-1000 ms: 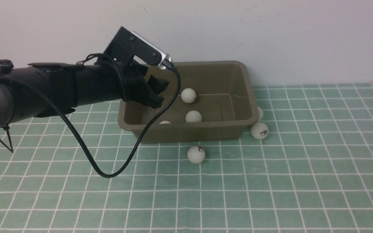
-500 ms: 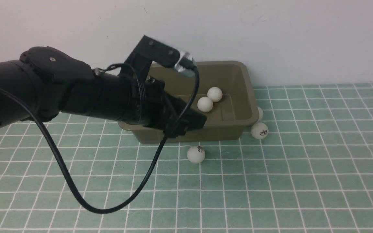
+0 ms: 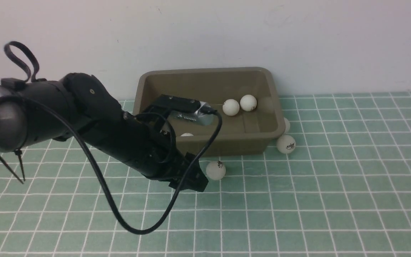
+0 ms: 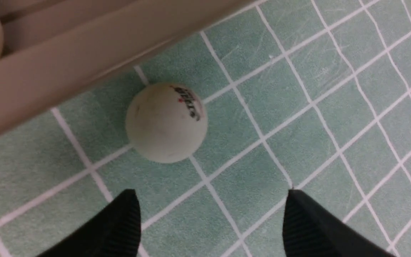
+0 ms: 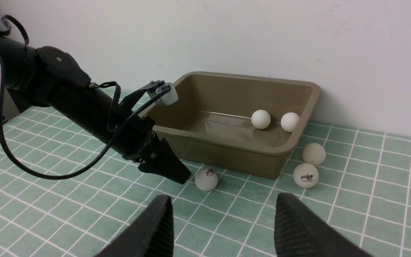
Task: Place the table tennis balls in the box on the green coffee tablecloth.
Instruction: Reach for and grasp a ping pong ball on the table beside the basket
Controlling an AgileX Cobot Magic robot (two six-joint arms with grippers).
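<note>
The olive-brown box (image 3: 227,145) stands on the green checked tablecloth (image 3: 334,196) against the wall. Two white balls (image 3: 231,107) (image 3: 248,102) lie in it at the far right; a third (image 3: 187,135) peeks out behind my left arm. Outside, one ball (image 3: 216,170) lies before the box's front wall, and two (image 3: 286,144) (image 3: 287,125) lie at its right end. My left gripper (image 3: 195,178) is low over the cloth, open and empty, just left of the front ball (image 4: 166,123), without touching it. My right gripper (image 5: 223,203) is open and empty, well back from the box (image 5: 227,141).
A white wall runs right behind the box. A black cable (image 3: 137,228) hangs from my left wrist and loops down to the cloth. The left arm (image 5: 84,107) reaches across the box's left front corner. The cloth stretches bare toward the near edge.
My left gripper came out from above the box and went down to the cloth beside the front ball. The two balls inside rolled to the right.
</note>
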